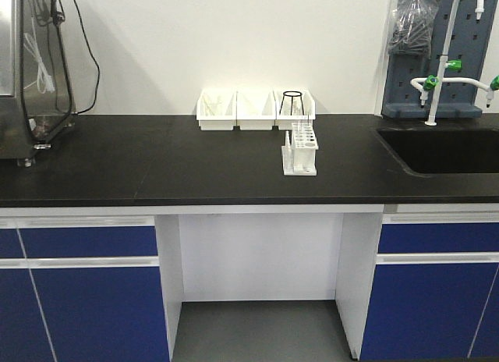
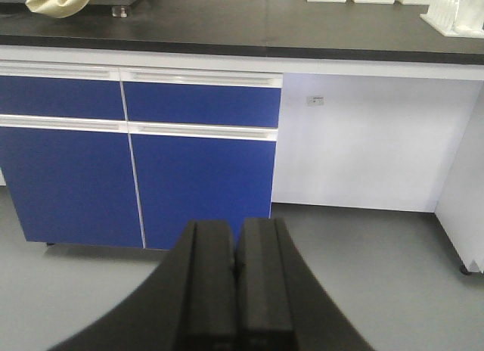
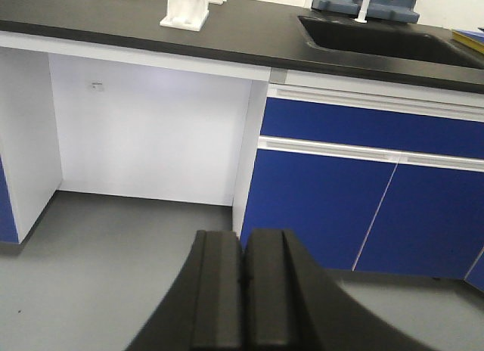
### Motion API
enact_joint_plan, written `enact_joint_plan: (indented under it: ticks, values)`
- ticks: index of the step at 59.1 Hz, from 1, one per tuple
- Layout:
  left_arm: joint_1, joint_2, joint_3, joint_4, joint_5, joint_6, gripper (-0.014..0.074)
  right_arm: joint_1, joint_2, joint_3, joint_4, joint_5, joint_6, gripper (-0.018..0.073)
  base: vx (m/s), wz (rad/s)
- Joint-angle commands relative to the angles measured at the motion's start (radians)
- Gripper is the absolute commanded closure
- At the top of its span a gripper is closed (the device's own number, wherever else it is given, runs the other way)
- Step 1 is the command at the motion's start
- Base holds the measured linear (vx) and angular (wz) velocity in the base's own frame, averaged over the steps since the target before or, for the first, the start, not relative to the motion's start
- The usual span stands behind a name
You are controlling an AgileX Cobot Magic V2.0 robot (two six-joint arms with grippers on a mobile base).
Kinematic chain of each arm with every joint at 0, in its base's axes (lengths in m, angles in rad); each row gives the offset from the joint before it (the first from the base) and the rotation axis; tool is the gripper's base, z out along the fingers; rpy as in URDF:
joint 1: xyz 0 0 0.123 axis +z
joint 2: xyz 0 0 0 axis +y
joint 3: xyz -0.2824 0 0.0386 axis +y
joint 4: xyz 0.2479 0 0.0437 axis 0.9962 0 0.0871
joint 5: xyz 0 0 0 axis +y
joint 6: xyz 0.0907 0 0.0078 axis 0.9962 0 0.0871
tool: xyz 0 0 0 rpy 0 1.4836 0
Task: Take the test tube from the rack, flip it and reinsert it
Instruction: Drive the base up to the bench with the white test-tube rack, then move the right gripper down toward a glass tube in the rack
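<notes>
The right wrist view's top edge is cropping the small white plastic rack [image 3: 184, 8], whose slim clear glass tubes [image 1: 304, 132] are appearing indistinct.

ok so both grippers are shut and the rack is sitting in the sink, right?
No. The rack stands on the black counter, left of the sink, as the front-facing view shows. Both the left gripper and the right gripper are shut.

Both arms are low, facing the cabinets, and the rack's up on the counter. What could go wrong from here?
1. The left gripper and right gripper sit shut just above counter level; rising toward the rack, either could clip it.
2. The test tube is thin clear glass, barely visible from the front; a misjudged grasp might tip the rack.
3. The bins stand close behind the rack, so overshoot room looks small.
</notes>
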Motion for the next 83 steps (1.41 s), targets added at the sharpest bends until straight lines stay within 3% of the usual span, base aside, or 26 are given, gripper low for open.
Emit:
enact_joint_plan:
  ticks: [1,83]
  values:
    - [-0.007,-0.011,0.000,-0.004,-0.087,0.000,0.0603,-0.003,-0.010,0.000,-0.010,-0.084,-0.001,0.0568,0.23,-0.06]
    - [-0.007,-0.011,0.000,-0.004,-0.087,0.000,0.0603,-0.003,-0.010,0.000,-0.010,-0.084,-0.001,0.0568,0.36,0.01]
